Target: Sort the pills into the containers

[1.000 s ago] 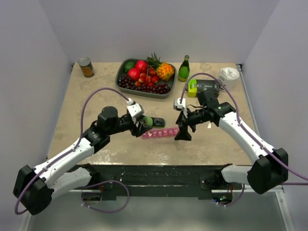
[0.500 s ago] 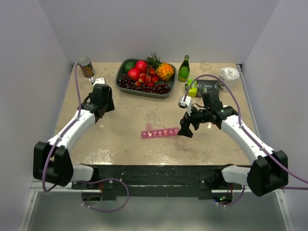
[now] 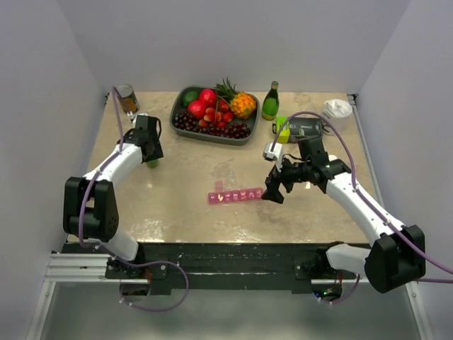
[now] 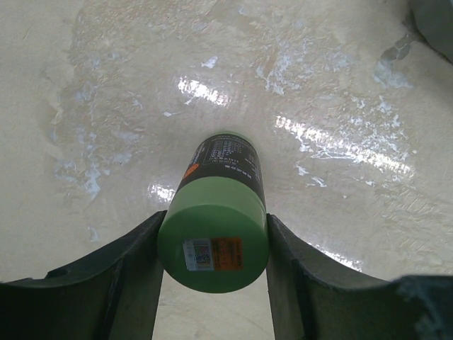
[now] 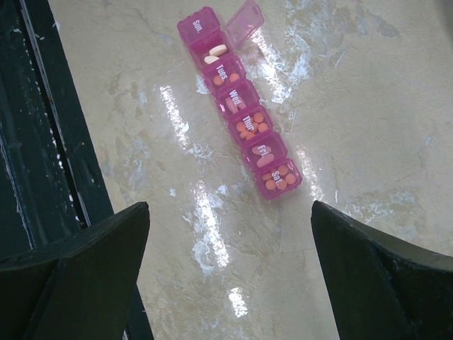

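Green-capped bottle point(image 4: 216, 212) gripped by left fingers point(image 4: 131, 283) near counter's point(image 3: 184, 212) left edge; right fingers point(image 5: 375, 276) held wide open beside pink organizer point(image 5: 241, 113)

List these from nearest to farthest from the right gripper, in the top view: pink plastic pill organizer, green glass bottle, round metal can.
1. Pink plastic pill organizer, close beside the right gripper, on its left.
2. Green glass bottle, at the back, straight beyond the gripper.
3. Round metal can, in the far back-left corner.
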`<state>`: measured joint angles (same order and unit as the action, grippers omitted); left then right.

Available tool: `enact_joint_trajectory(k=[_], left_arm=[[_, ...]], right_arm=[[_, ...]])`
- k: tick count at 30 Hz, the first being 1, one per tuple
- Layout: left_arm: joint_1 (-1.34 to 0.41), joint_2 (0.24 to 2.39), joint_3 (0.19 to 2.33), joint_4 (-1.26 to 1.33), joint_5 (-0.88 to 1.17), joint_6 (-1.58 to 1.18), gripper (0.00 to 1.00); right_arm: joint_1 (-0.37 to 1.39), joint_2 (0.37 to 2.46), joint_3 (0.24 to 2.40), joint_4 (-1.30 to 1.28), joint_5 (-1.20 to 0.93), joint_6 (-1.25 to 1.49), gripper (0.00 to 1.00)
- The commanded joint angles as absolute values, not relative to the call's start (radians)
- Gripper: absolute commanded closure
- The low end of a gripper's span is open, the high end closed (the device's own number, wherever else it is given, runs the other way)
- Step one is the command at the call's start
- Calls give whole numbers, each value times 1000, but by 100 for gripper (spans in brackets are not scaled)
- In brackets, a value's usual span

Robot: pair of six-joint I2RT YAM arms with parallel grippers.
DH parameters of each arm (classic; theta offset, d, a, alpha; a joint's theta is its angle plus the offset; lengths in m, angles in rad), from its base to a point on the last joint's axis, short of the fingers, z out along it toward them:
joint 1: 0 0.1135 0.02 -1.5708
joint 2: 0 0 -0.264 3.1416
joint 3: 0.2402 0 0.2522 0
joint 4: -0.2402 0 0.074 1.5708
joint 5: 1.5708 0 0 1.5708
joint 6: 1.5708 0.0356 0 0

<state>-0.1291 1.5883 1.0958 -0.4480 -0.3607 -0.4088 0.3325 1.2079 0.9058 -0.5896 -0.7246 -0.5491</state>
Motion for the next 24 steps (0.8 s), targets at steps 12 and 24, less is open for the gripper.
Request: enact_joint_trajectory(k=[12,24], left_arm=[[-101,1462,1137,-474,-344,-399,13],[-106,1071,875,-224,391,-212,12]], right_arm=[[340,1201,864,-615,-801,-773,1],[500,1428,919,-537,-727,-1140,1]])
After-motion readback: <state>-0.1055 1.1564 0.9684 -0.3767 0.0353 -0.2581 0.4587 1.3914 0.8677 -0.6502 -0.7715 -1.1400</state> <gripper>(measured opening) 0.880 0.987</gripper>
